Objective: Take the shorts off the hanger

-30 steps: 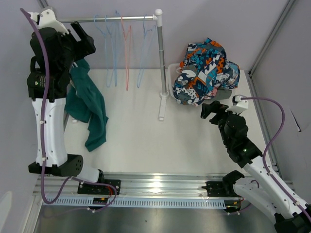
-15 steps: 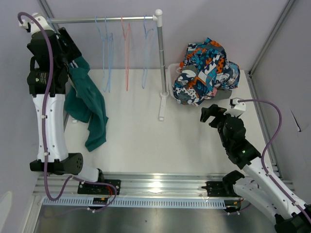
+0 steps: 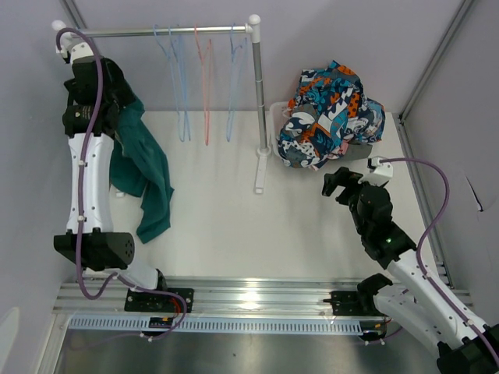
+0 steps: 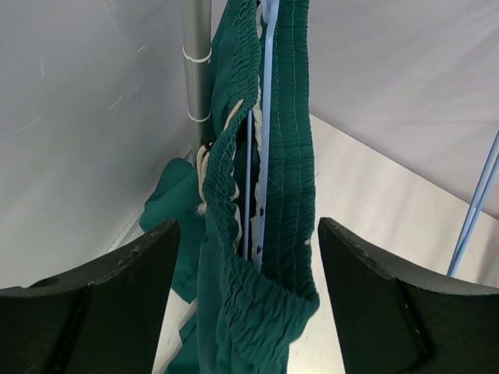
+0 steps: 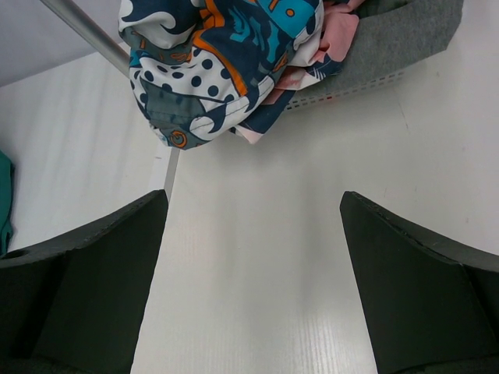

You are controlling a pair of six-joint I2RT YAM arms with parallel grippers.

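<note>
The teal shorts (image 3: 144, 167) hang from a blue hanger (image 4: 265, 156) at the left end of the rail and trail down to the table. My left gripper (image 3: 118, 92) is open. In the left wrist view it (image 4: 249, 226) has one finger on each side of the gathered teal waistband (image 4: 257, 312), without pinching it. The other shorts, blue-orange-white print (image 3: 331, 109) on top, lie piled at the back right. In the right wrist view the print (image 5: 226, 54), pink (image 5: 339, 31) and grey (image 5: 405, 35) cloth show. My right gripper (image 3: 337, 185) is open and empty over bare table (image 5: 253, 199).
Three empty hangers (image 3: 205, 86) hang on the metal rail (image 3: 156, 31). The rack's right post (image 3: 258, 101) stands mid-table and its left post (image 4: 196, 78) is just behind the teal shorts. A white basket rim (image 3: 274, 117) holds the pile.
My left arm has moved down and turned over the teal shorts. The empty hangers have swung. My right arm has barely moved.
</note>
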